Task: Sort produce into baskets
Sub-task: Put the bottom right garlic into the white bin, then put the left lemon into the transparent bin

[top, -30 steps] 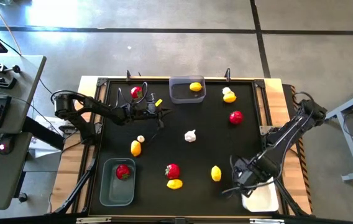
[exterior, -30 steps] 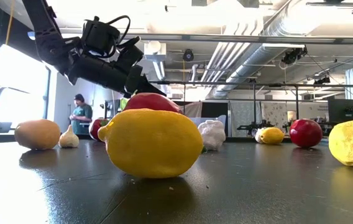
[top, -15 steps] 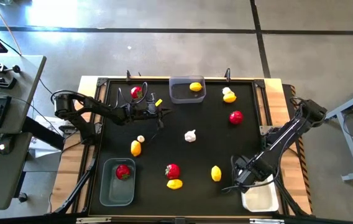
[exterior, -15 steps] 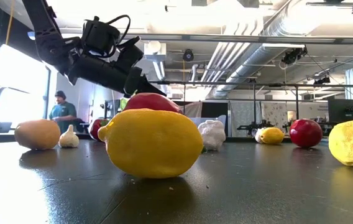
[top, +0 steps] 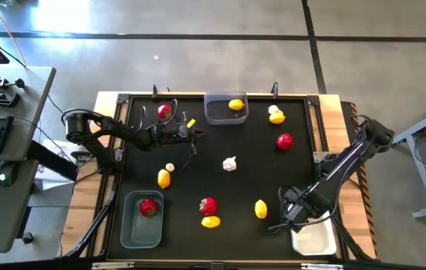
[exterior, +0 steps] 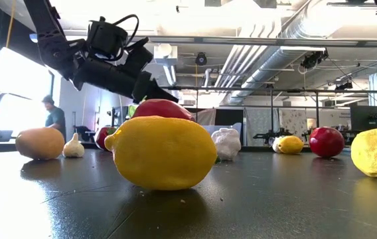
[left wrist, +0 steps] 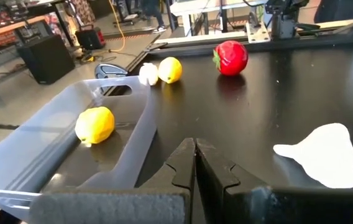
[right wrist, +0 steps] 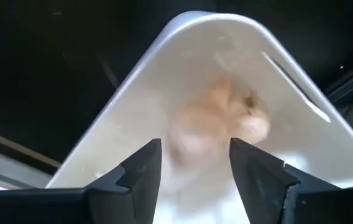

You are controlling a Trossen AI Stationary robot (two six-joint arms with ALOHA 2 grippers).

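While the right gripper hangs spread above the white basket, a whitish bulb lies inside.
Left gripper, fingers closed and empty, sits beside the grey basket holding a lemon.

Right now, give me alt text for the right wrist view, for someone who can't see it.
The right gripper, fingers open, hangs over an opaque white rounded-corner basket with a blurred whitish garlic-like bulb inside, seen between the two dark fingers. The basket sits on the black tabletop.
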